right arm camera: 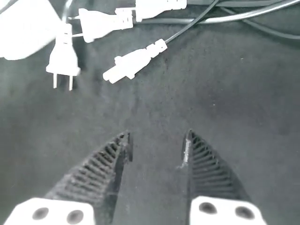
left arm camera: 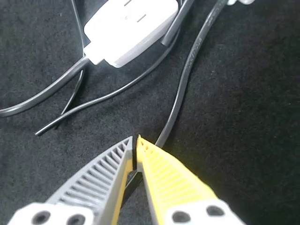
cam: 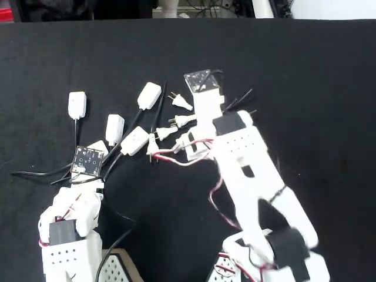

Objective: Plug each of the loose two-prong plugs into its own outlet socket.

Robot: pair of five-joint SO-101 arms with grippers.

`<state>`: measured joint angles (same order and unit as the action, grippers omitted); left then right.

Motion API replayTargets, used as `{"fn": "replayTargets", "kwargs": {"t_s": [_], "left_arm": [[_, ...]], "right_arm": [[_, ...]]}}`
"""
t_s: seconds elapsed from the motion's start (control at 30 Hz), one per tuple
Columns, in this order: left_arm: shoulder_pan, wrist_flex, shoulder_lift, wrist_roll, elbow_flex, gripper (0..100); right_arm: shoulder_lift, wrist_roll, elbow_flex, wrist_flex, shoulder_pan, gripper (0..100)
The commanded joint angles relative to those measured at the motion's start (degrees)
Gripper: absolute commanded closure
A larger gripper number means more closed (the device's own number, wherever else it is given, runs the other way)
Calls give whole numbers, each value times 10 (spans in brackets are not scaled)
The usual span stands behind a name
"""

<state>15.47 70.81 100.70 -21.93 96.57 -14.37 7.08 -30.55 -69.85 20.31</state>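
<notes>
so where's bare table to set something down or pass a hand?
Free: the cloth right of the right arm, and the far strip beyond the sockets. Crowded: centre-left, between the arms' tips, where sockets and plugs cluster; the left pincer is shut on a black cable there.

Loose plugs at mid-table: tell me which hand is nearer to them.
Right. The right hand hangs open just beside the loose plugs; the left hand is farther off, near a white socket block, shut on a black cable.
</notes>
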Motion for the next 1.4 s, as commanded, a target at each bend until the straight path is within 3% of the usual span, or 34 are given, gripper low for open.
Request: {"fn": "replayTargets", "kwargs": {"t_s": [0.0, 0.43, 1.37], "left_arm": [[-4, 3, 6, 4, 10, 970], [-4, 3, 6, 4, 10, 970], [-5, 3, 6, 4, 10, 970]], "right_arm": [[45, 27, 33, 33, 4, 815], [78, 70, 48, 37, 3, 815], [81, 69, 13, 36, 1, 815]]}}
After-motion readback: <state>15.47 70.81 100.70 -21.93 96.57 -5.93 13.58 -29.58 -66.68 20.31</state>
